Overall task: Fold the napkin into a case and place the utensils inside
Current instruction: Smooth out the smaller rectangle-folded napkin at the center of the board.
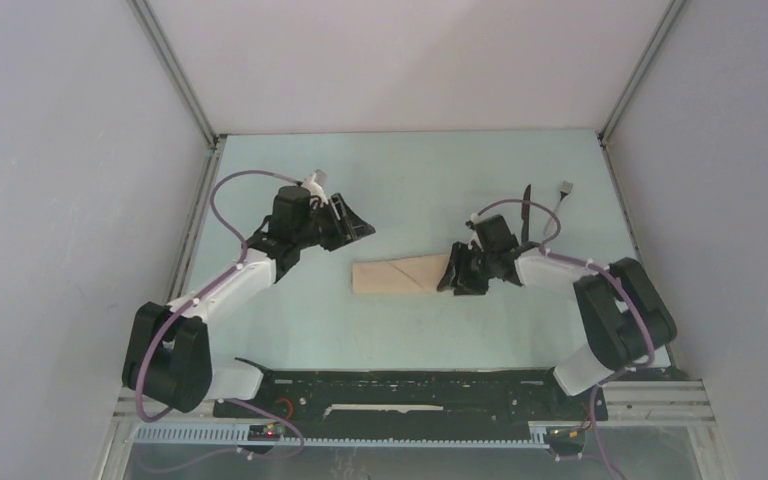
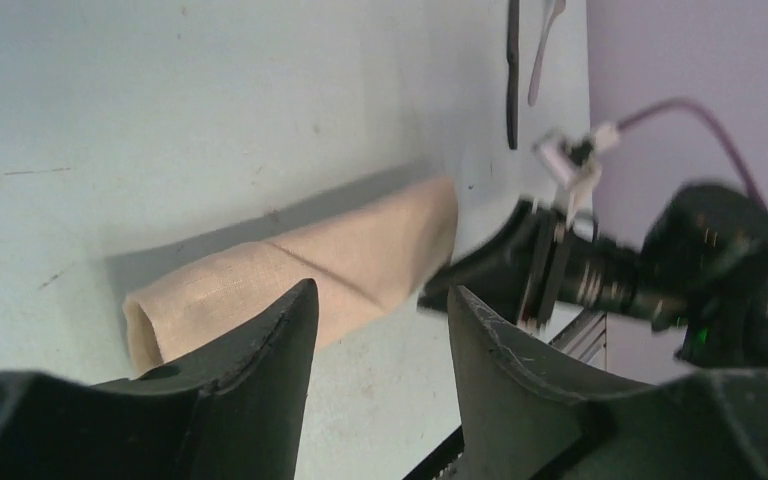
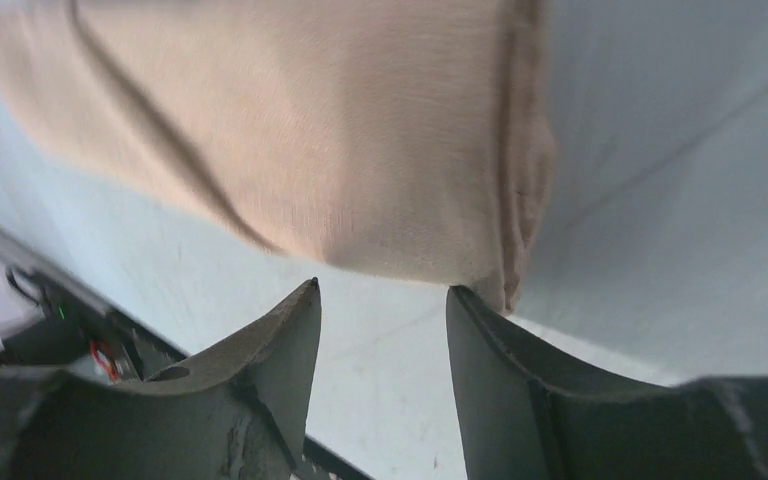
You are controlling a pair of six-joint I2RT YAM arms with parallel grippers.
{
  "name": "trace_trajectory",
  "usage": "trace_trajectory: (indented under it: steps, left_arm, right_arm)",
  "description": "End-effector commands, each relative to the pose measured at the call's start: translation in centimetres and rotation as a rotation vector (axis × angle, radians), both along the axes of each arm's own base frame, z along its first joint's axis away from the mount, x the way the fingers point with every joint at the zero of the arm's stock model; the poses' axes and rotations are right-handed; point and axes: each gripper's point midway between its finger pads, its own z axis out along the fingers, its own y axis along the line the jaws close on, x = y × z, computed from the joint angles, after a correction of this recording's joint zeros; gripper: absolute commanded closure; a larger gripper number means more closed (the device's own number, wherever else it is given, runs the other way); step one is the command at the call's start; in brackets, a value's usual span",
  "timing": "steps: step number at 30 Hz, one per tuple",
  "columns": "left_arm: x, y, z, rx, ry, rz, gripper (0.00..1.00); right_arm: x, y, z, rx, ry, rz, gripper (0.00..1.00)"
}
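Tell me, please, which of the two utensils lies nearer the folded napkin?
The black knife; the light grey fork lies beside it, on the side farther from the folded napkin.

Behind the right end of the case (image 1: 398, 275) lie the utensils (image 1: 526, 207).

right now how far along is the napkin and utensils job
Done: the case lies folded, a narrow oblong. In hand: nothing; the right gripper sits open at its end, the left gripper open and apart. To do: knife and fork lie apart from it, not yet inside.
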Motion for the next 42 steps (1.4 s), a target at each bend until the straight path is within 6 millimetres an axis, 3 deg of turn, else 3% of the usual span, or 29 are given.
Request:
trace_trajectory:
  steps: [1,3,6,10,15,21,26,32,36,38,42]
  left_arm:
    - [-1.8,-0.7,-0.9,0.044,0.043,-0.092,0.43]
    - [-1.8,-0.9,-1.5,0.070,0.050,-0.108,0.42]
    - [-1.1,-1.1,-2.9,0.135,0.080,-0.131,0.42]
    - [0.4,-0.6,-4.8,0.228,0.102,-0.097,0.42]
    - [1.0,-0.3,-8.6,0.276,0.161,-0.065,0.43]
    - [-1.9,0.5,-12.6,0.300,0.220,-0.049,0.49]
    - [-5.3,1.5,-14.3,0.285,0.243,-0.016,0.61]
    - [-9.0,3.0,-13.4,0.186,0.233,0.075,0.68]
    - [-11.5,4.4,-12.3,0.192,0.241,0.119,0.52]
    - [-11.8,5.4,-11.1,0.219,0.219,0.148,0.46]
    - [-10.7,6.0,-5.9,0.233,0.120,0.168,0.42]
  right_arm:
    - [8.2,-3.2,0.9,-0.122,-0.086,-0.114,0.43]
    - [12.7,-3.5,2.9,-0.101,-0.152,-0.125,0.43]
    - [15.1,-3.3,5.0,-0.105,-0.148,-0.099,0.43]
    - [12.8,-2.8,6.9,-0.001,-0.133,-0.110,0.41]
    - [10.3,-1.1,5.7,0.172,-0.060,-0.096,0.41]
    - [10.8,0.6,2.6,0.283,0.023,-0.069,0.42]
    - [11.4,2.6,1.4,0.289,0.024,-0.008,0.47]
    - [11.5,6.9,1.0,0.271,-0.005,0.099,0.52]
    - [10.8,10.0,1.0,0.278,-0.007,0.190,0.52]
    - [10.5,10.2,0.9,0.278,0.007,0.197,0.52]
    - [9.8,8.7,1.0,0.272,0.030,0.136,0.48]
